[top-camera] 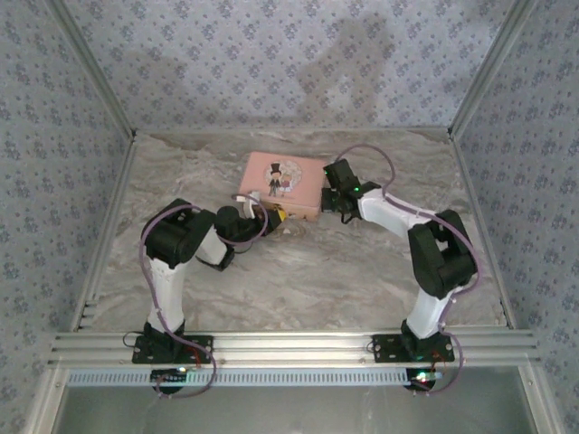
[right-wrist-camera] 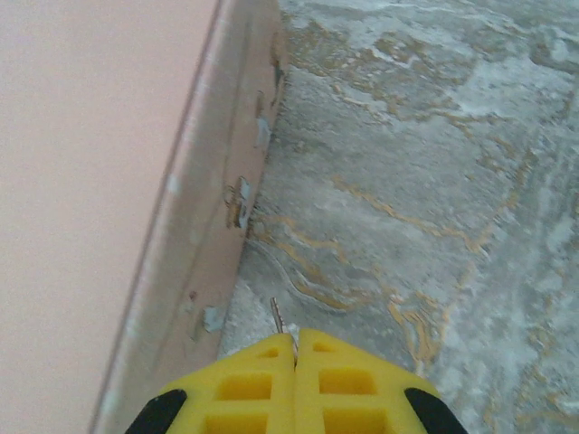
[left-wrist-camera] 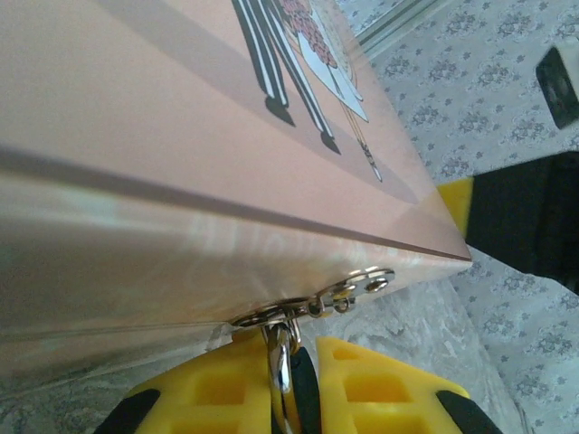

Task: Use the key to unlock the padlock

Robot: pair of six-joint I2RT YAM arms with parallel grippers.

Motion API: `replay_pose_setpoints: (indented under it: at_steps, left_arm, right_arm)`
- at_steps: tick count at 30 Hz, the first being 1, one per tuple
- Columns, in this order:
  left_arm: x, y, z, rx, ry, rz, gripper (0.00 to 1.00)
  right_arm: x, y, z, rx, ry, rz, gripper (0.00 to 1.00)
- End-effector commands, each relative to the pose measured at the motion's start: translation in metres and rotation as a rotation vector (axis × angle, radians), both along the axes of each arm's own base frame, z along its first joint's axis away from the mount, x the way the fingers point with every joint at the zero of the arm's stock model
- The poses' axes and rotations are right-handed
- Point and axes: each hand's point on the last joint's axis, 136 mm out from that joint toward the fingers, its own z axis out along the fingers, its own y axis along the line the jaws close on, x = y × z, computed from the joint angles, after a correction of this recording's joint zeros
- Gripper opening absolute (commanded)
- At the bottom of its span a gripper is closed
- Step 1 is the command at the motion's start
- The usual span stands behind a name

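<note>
Surface [top-camera: 298,271] finish was a grey-and-tan marble pattern. It was enclosed on three sides by walls [top-camera: 271,54] papered in a small blue floral print. Aluminium rails [top-camera: 289,348] ran along the near edge, where both arm bases were bolted. A pink rectangular tin [top-camera: 282,183] printed with a cartoon couple lay toward the rear centre of the surface. Both arms reached inward to it, the left arm to its near wall and the right arm to its right-hand end.

Left claw [left-wrist-camera: 294,351] stood against the tin's near wall, just below a small metal hasp [left-wrist-camera: 312,303]. Its yellow fingers [left-wrist-camera: 217,389] were drawn narrow, with the padlock [left-wrist-camera: 282,362] pinched between them. The padlock's silvery shackle passed up through the hasp loop, and a dark sliver showed in the slot between the fingers. The tin's wall and lid stood directly in front of this claw.

Right claw [right-wrist-camera: 295,342] was fully closed on the key [right-wrist-camera: 277,315], and a thin metal tip projected past the fingertips. This claw sat low over the surface, just beside the tin's end wall, which carried small metal fittings [right-wrist-camera: 237,203]. Bare marble lay ahead of it and to its right.

Key and padlock were apart, on adjoining walls of the tin, with the tin's near-right corner between them. In the left wrist view, a black-and-yellow part of the right arm showed beyond that corner.
</note>
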Motion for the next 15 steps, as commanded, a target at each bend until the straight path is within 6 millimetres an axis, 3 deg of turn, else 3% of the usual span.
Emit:
replay_pose_setpoints:
  at_steps: [1, 10, 15]
  left_arm:
    - [-0.022, -0.002, -0.036, 0.008, 0.282, -0.04, 0.01]
    - [-0.028, -0.016, -0.024, 0.032, 0.319, -0.053, 0.01]
    - [-0.031, -0.032, -0.02, 0.018, 0.332, -0.056, 0.01]
  right_arm:
    - [-0.006, -0.01, 0.025, 0.108, -0.059, -0.02, 0.0]
    - [-0.056, -0.01, 0.073, 0.45, -0.17, 0.144, 0.0]
    - [-0.088, -0.007, 0.088, 0.571, -0.188, 0.222, 0.0]
